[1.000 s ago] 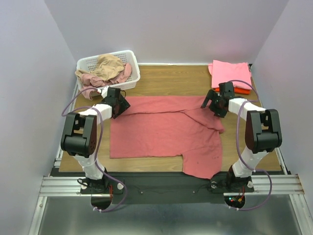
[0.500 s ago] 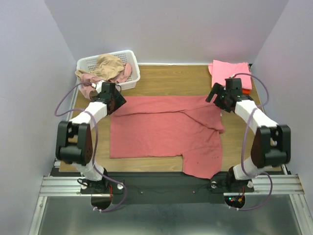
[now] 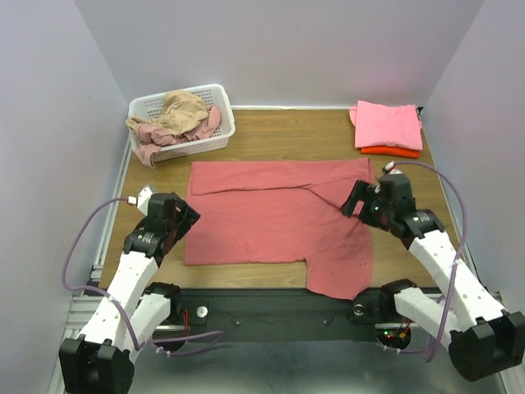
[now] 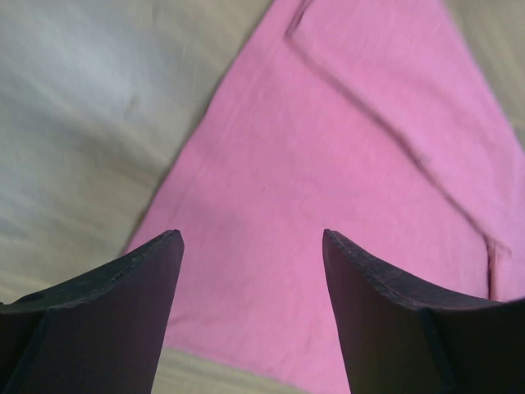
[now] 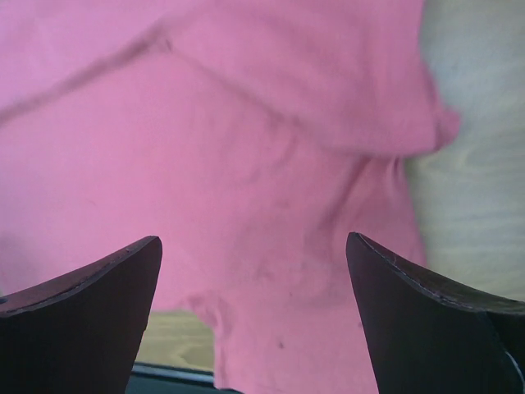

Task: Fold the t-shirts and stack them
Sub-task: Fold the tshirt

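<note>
Since 1 second ago both arms have drawn back from the far edge of the dusty red t-shirt (image 3: 279, 217), which lies where it did, flat on the table (image 3: 279, 135) between them. Its long axis runs left to right, its far edge is folded over in a band, and at the right a lobe reaches the table's near edge; you cannot tell which end is the collar. Your left gripper (image 3: 184, 217) sits just beside the shirt's left edge, forearm slanting in from an elbow swung out low left, jaws spread with nothing between them. Your right gripper (image 3: 354, 203) hovers over the shirt's right part, elbow out low right, jaws wide apart and empty. At the far right corner, 1 bright pink shirt (image 3: 387, 125) lies folded on an orange-red shirt (image 3: 390, 151). At the far left, the white basket (image 3: 217, 94) holds a crumpled tan shirt (image 3: 182, 108) and a pale rose shirt (image 3: 148, 135).
</note>
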{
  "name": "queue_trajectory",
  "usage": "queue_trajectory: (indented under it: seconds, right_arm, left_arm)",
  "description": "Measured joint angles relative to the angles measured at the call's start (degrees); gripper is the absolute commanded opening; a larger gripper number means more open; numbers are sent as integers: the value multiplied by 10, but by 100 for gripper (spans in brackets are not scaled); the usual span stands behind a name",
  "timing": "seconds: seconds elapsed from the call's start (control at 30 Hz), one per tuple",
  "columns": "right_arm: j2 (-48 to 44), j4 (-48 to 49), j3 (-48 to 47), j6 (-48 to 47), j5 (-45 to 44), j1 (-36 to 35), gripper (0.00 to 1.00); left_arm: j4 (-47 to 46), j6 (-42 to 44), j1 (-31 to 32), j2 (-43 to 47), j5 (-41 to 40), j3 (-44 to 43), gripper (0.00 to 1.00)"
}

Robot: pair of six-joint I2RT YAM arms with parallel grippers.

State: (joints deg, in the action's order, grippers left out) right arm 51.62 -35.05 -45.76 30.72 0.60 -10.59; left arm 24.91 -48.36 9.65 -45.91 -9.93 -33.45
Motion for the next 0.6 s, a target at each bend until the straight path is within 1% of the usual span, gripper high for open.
queue_trajectory:
  seconds: [0.13,0.23,0.27,0.4,0.5,0.6]
  right_arm:
    - [20,-14,62,45,-6,-111,100]
    - [80,-19,76,79,-37,-195,100]
    - [99,-18,76,87,-47,-210,100]
    - [137,-25,63,101,-91,-223,100]
    - [156,-33,11,100,-132,-223,100]
    - [185,-27,-44,98,-171,-223,100]
  left_arm:
    - [17,-25,12,37,24,39,83]
    - [9,-33,15,28,36,46,83]
    - [3,-34,16,17,37,46,83]
    - [-27,-31,16,-45,36,45,83]
    - [-40,-23,16,-94,33,27,83]
    - [-59,-10,16,-140,27,-15,84]
